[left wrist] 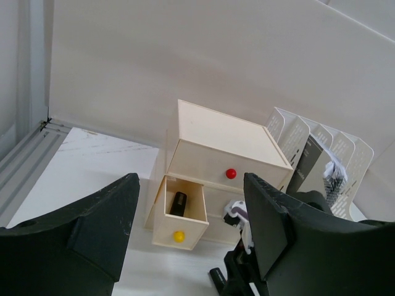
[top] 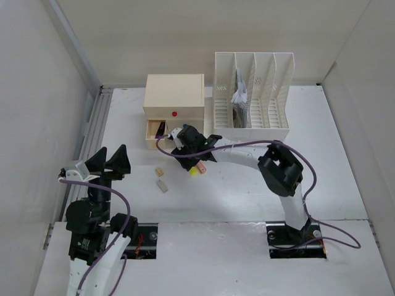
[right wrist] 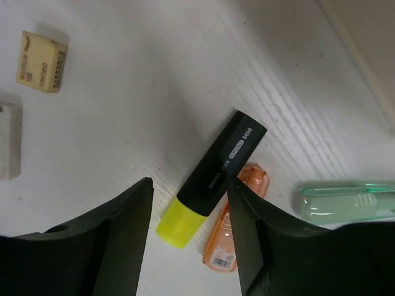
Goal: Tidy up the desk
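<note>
The desk [top: 247,197] fills the view, a white, faintly grained top boxed in by pale walls, with a grooved metal rail [top: 92,142] along its left edge. Against the far edge stand a white slotted file rack [top: 253,92], holding some papers, and left of it a cream drawer box [top: 174,92]. Its lower left drawer [left wrist: 179,219] is pulled out with a dark object inside.

The left claw [top: 110,159] hangs near the left edge, spread wide and empty. The right claw [right wrist: 188,185] is just in front of the drawer box, open at moderate width, with its fingers on either side of a black highlighter [right wrist: 216,169] with a yellow cap that lies flat on the desk.

The step in hand looks like picking up this highlighter, probably for the open drawer. The next move calls for lowering and closing squarely across the barrel without catching the orange piece [right wrist: 231,240] touching its side. A pale green pen [right wrist: 345,200] lies near, and a yellow eraser [right wrist: 41,61] and a white eraser [right wrist: 9,139] sit well apart toward the left edge.
</note>
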Action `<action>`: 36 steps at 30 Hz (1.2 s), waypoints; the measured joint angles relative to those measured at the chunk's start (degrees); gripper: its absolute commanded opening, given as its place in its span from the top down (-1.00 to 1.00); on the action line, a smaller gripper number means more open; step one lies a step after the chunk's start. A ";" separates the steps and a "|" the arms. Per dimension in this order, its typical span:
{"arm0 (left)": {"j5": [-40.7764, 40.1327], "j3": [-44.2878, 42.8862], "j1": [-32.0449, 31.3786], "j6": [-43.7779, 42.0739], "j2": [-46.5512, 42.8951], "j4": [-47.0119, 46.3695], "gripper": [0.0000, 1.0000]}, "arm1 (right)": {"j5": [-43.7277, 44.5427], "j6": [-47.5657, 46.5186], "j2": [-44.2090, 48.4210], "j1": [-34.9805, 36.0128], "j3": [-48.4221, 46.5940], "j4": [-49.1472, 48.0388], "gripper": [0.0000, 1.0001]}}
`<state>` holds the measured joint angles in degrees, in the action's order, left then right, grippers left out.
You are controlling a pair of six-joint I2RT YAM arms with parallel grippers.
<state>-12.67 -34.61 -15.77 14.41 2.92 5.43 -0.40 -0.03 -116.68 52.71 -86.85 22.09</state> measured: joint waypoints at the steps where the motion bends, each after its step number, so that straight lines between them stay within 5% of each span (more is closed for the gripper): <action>1: 0.00 0.00 0.00 0.00 0.00 0.02 -0.30 | 0.37 0.44 -0.72 0.26 -0.22 -0.02 -0.14; 36: 0.02 0.00 0.00 -0.02 -0.02 0.02 -0.30 | 2.93 3.98 -4.52 0.48 -1.49 -0.11 -0.09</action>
<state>-12.64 -34.61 -15.77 14.39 2.90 5.45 2.52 3.95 -121.21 53.19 -88.33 21.98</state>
